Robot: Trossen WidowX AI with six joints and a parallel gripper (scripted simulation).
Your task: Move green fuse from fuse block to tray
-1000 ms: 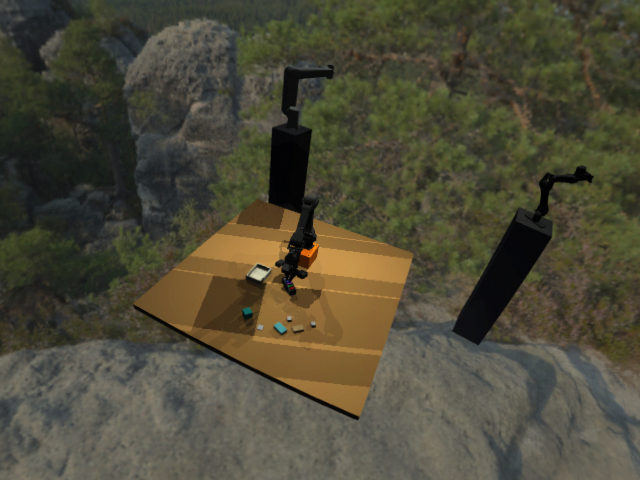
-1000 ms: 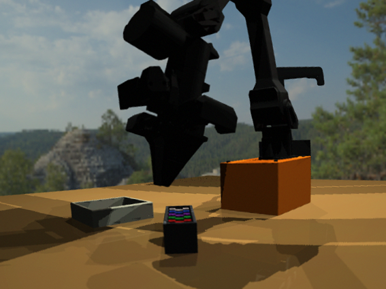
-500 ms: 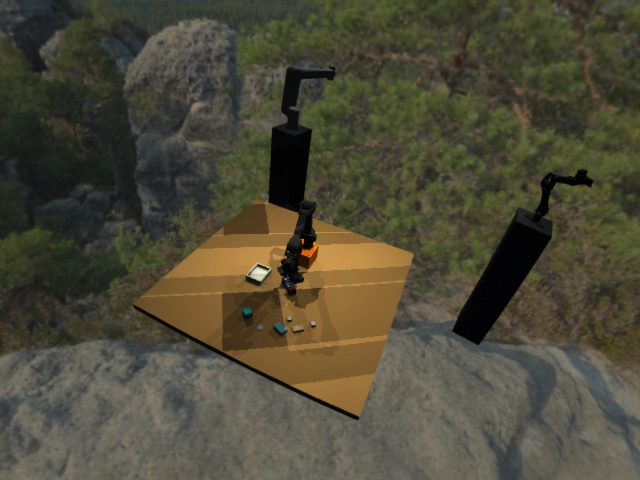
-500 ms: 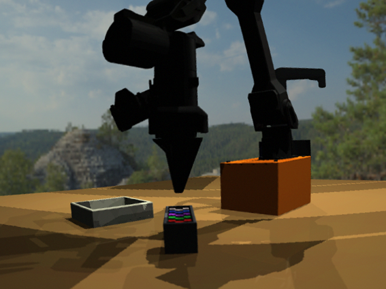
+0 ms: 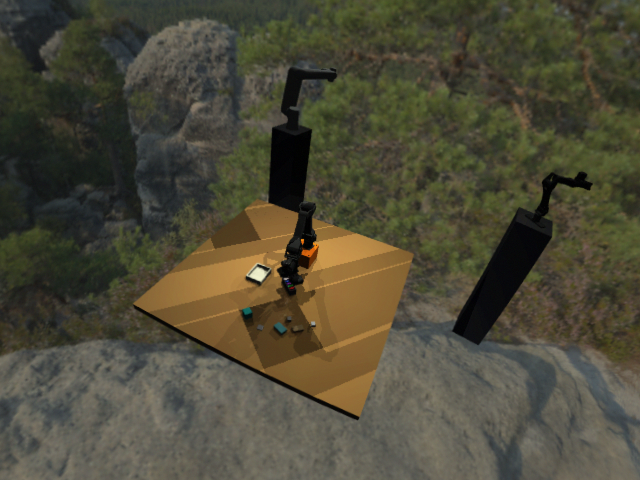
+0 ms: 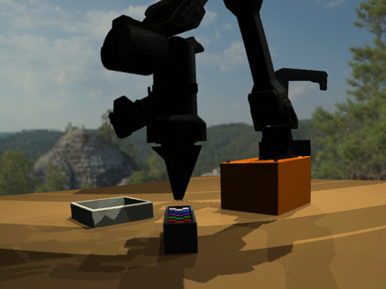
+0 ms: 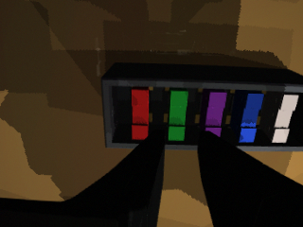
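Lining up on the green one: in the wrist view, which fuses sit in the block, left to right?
Red fuse → green fuse → purple fuse → blue fuse → white fuse.

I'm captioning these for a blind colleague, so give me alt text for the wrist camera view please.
Two dark fingers of the hand point down just above a dark fuse block, holding nothing, the narrow gap between them lined up near the green fuse. The block holds five upright fuses in a row: red, green, purple, blue, white, on a shadowed brown table.
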